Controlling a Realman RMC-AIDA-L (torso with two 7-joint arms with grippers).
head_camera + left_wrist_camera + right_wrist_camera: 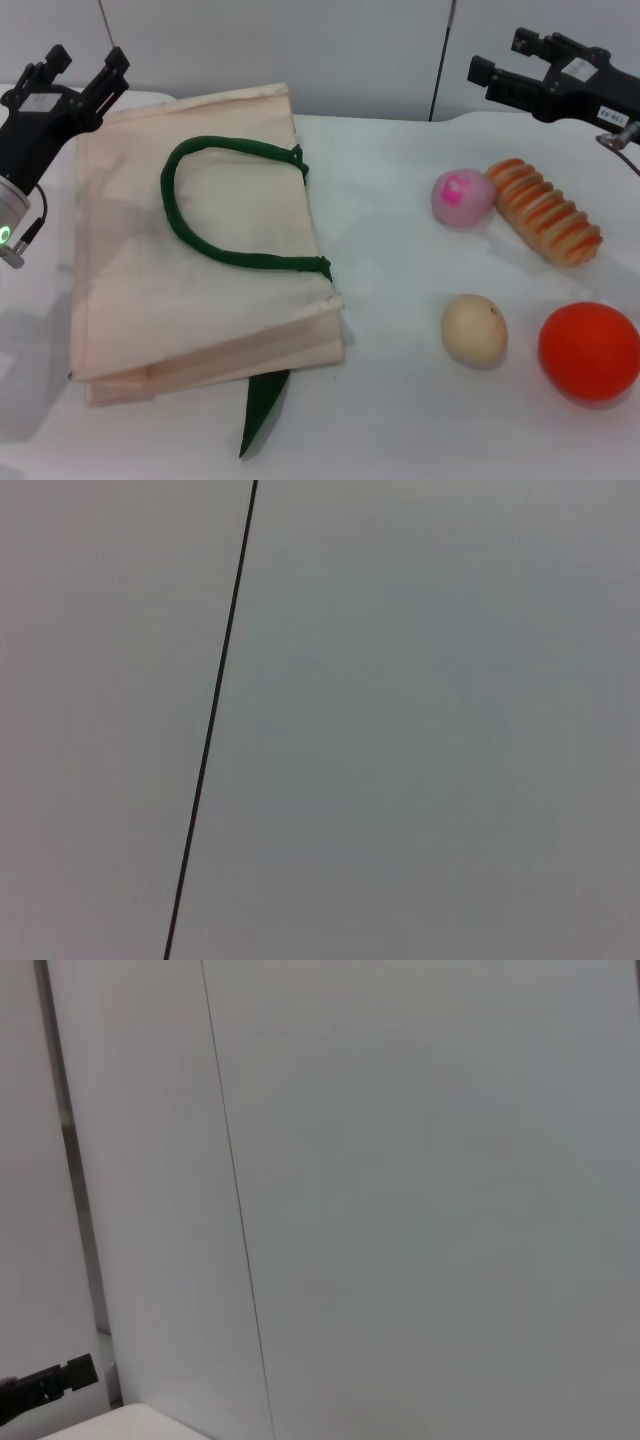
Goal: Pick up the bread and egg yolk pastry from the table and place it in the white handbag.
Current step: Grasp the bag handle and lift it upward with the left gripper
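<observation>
The white handbag [200,250] lies flat on the left half of the table, its dark green strap handle [230,205] looped on top. The bread [545,212], a ridged orange-and-cream loaf, rests at the right. Nearer the front sits the egg yolk pastry [474,330], a smooth beige ball. My left gripper [85,68] hovers open above the bag's far left corner, holding nothing. My right gripper [503,60] is open and empty, raised behind the bread at the far right. Both wrist views show mostly a plain wall, the right one also my left gripper and a bit of table edge.
A pink ball [462,197] touches the bread's left end. A larger bright orange ball [590,350] sits at the right, beside the pastry. A second green strap [262,408] pokes out from under the bag's front edge. The white table [390,420] extends in front.
</observation>
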